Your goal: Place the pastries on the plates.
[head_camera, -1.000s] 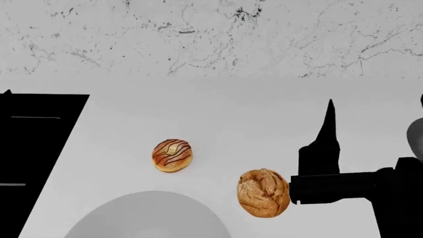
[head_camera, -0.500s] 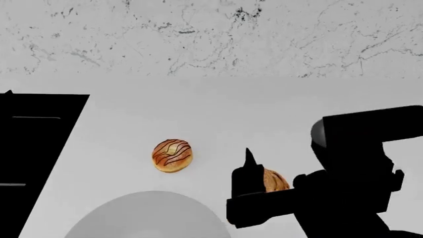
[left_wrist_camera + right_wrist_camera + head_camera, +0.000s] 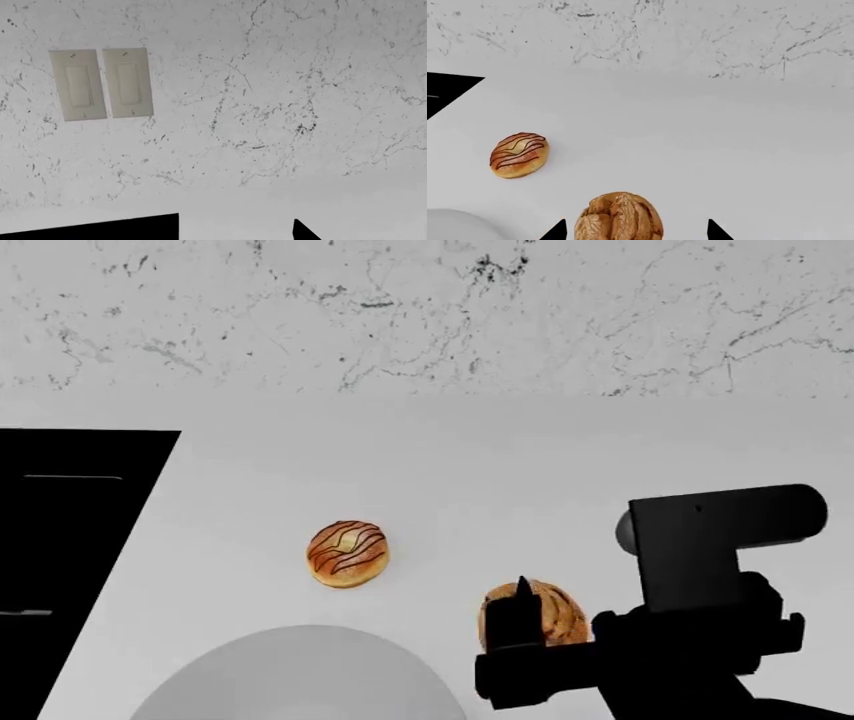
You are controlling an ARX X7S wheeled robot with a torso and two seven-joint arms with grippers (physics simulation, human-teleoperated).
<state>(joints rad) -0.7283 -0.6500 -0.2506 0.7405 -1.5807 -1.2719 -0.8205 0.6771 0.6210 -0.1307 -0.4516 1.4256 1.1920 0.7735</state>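
A crinkled brown cream puff (image 3: pixel 619 217) lies on the white counter between the two black fingertips of my right gripper (image 3: pixel 636 231), which is open with a gap on each side of the puff. From the head camera, one finger (image 3: pixel 515 618) covers part of the cream puff (image 3: pixel 563 612). The golden bun with chocolate stripes (image 3: pixel 348 553) sits apart to the left, also seen as the bun (image 3: pixel 519 154). A pale grey plate (image 3: pixel 300 680) lies at the near edge, below the bun. Of my left gripper only one fingertip (image 3: pixel 303 232) shows.
A black flat surface (image 3: pixel 67 540) fills the counter's left side. A marbled wall (image 3: pixel 427 310) rises behind the counter, with two light switches (image 3: pixel 100 84) on it. The right arm's black body (image 3: pixel 707 640) covers the lower right.
My right arm swung in from the right and its gripper now straddles the cream puff, slightly lower than half a second ago. The small tip at the head view's left edge is gone.
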